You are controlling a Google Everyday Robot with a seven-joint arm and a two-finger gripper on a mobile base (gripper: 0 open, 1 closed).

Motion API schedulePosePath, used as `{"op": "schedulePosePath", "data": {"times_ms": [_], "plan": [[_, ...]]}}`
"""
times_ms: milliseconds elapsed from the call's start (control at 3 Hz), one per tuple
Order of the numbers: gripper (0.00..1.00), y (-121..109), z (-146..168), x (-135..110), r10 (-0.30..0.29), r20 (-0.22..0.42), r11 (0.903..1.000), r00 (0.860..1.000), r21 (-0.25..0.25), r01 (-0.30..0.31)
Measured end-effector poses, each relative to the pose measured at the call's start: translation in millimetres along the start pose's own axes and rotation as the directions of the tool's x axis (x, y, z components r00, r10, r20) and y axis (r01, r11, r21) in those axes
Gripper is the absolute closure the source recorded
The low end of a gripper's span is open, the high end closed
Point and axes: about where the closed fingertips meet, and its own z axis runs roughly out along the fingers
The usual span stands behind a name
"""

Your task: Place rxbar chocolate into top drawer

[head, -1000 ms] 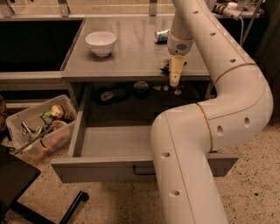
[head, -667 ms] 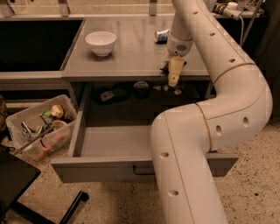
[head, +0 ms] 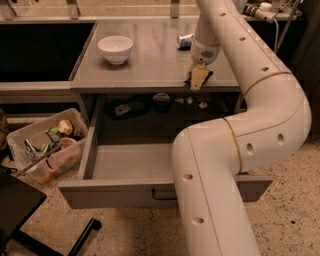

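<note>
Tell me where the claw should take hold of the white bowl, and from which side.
Grip the white bowl by its rim, coming straight down from above. It stands upright and open, and its rounded sides look too wide to span, so pinching the near wall probably suits best. The claw is at the front edge of the desk, right of the bowl in view.

**Office-like lab workspace**

Marked as such by a plain grey metal desk (head: 150,65) with a wide shallow grey drawer (head: 115,193) pulled open on the near side, a speckled terrazzo floor (head: 290,215), a clear plastic bin of mixed clutter (head: 35,126) at the left, and a white plug with cables (head: 263,9) far right. Cream two-finger gripper (head: 199,80) poised over the desk's near right edge.
</note>
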Motion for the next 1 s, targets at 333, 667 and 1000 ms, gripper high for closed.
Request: {"op": "schedulePosePath", "data": {"times_ms": [333,667,1000], "plan": [[0.89,0.0,-0.2,0.0,0.000,0.000,1.0000,1.000,0.000,0.000],[1.00,0.1,-0.4,-0.1,0.000,0.000,1.0000,1.000,0.000,0.000],[1.00,0.1,-0.4,-0.1,0.000,0.000,1.0000,1.000,0.000,0.000]]}}
